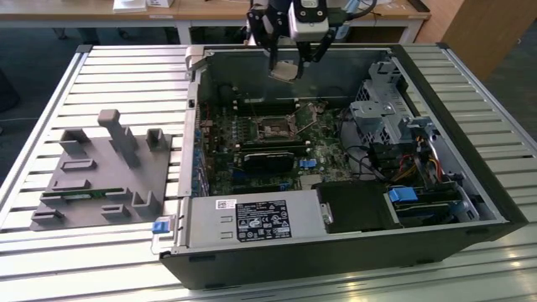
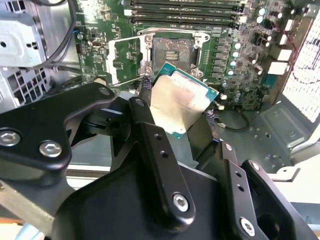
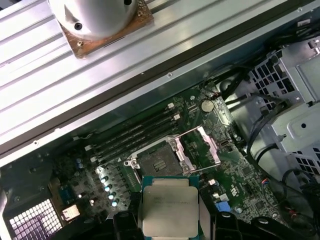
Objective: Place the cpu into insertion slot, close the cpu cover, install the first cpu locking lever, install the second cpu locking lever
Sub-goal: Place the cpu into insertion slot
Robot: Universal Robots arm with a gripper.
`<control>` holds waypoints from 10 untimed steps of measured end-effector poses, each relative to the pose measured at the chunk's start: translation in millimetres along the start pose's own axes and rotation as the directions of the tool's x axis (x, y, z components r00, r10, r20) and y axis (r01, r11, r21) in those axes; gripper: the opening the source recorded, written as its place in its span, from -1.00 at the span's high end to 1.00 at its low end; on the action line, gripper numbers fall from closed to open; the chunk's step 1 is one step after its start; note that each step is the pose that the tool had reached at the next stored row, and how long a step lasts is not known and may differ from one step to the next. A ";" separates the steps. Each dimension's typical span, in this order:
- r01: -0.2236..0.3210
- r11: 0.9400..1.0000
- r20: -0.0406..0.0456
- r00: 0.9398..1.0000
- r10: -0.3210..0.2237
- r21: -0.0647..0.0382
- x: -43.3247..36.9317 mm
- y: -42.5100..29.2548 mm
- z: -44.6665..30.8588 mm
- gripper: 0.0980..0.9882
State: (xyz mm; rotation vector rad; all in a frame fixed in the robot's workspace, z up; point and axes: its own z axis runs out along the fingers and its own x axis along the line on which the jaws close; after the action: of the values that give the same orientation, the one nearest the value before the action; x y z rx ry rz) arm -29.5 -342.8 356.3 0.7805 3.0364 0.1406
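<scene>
Cpu (image 3: 170,206) gripped by its edges in the claw (image 1: 290,63), hanging above the case (image 1: 251,267); slot (image 3: 157,161) sits below it, well apart, with cover (image 3: 205,145) standing open.

Nothing is legible; the white label (image 1: 261,221) on the grey power supply (image 1: 207,234) bears print too fine

An open computer case (image 1: 336,261) sits on a slatted table (image 1: 126,69) (grey moulded fixture (image 1: 100,176) beside it, at the exterior view's left).

The cpu (image 3: 169,205) (in the end effector (image 3: 170,222)) hangs above the insertion slot (image 3: 156,161).
</scene>
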 end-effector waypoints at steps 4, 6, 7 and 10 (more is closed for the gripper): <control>-0.038 0.999 0.003 0.999 0.038 -0.001 0.2 0.3 0.3 0.01; -0.057 0.998 0.005 0.998 0.057 -0.001 0.3 0.4 0.5 0.01; -0.067 0.998 0.006 0.998 0.067 -0.001 0.3 0.5 0.5 0.01; -0.095 0.995 0.008 0.995 0.095 -0.002 0.3 0.5 0.9 0.01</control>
State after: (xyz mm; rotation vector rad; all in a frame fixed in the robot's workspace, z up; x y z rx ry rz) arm -29.5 -342.1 355.4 0.9235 2.9915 0.1403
